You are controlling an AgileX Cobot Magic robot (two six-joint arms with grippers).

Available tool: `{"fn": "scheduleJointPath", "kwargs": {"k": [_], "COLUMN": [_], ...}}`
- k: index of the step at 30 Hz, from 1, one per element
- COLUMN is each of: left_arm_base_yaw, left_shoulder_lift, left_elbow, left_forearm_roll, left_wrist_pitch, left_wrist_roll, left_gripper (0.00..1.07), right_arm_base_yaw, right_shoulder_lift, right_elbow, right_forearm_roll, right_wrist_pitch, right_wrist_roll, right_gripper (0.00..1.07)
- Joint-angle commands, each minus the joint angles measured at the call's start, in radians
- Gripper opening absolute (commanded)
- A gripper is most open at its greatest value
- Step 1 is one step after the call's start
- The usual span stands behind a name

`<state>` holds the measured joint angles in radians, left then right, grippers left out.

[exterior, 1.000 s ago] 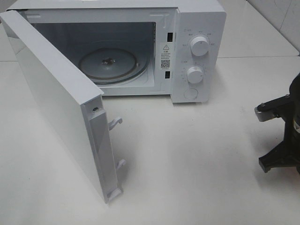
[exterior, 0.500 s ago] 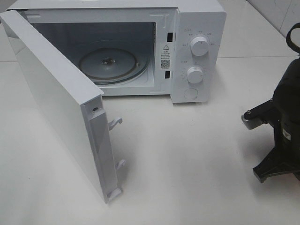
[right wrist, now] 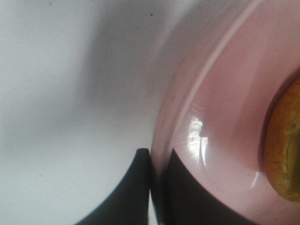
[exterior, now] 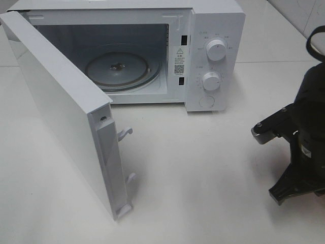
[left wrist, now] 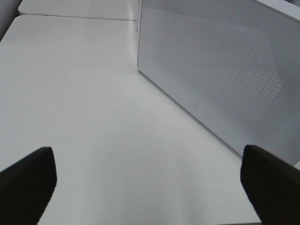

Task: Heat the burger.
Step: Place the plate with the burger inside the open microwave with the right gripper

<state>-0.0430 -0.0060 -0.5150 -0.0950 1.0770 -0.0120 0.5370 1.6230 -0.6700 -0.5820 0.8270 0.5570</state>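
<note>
White table (exterior: 203, 168), right tool (right wrist: 157, 161) tight on pink plate (right wrist: 225, 93)

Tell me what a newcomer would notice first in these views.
The white microwave stands at the back of the table, its door swung wide and the glass turntable bare. In the right wrist view the right gripper is shut on the rim of the pink plate, the edge of the burger showing on it. The left gripper hangs open, facing the door's outer face.
</note>
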Motion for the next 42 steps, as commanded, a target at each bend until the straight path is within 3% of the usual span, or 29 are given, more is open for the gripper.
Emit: {"fn": "scheduleJointPath", "kwargs": {"k": [1,15,19,21,24,26,42], "left_arm_base_yaw": [0.003,0.003,0.003,0.003,0.003,0.003,0.003], "left_shoulder_lift": [-0.014,-0.014,-0.014,-0.014,-0.014,-0.014,-0.014], "left_elbow": [0.0,0.0,0.0,0.0,0.0,0.0,0.0], "left_forearm_roll": [-0.01,-0.01,-0.01,-0.01,-0.01,-0.01,-0.01], "left_wrist_pitch": [-0.011,-0.011,-0.011,-0.011,-0.011,-0.011,-0.011], "left_wrist_roll": [0.0,0.0,0.0,0.0,0.0,0.0,0.0], "left_gripper": [1.0,1.0,1.0,1.0,1.0,1.0,1.0], "right_arm_base_yaw": [0.008,0.01,0.055,0.134,0.154,0.221,0.457], "right_shoulder_lift": [-0.046,-0.25,-0.279,-0.308,-0.313,-0.325,-0.331], "right_elbow": [0.023,0.123,0.135,0.157,0.159,0.159,0.159], "right_forearm_roll": [-0.052,-0.035,-0.04,-0.039,-0.039,-0.04,-0.097], "right_wrist_pitch": [0.054,0.114,0.131,0.134,0.132,0.133,0.126], "right_wrist_roll": [0.004,0.005,0.004,0.004,0.004,0.0,-0.089], "right_gripper": [0.0,0.0,0.0,0.0,0.0,0.0,0.0]}}
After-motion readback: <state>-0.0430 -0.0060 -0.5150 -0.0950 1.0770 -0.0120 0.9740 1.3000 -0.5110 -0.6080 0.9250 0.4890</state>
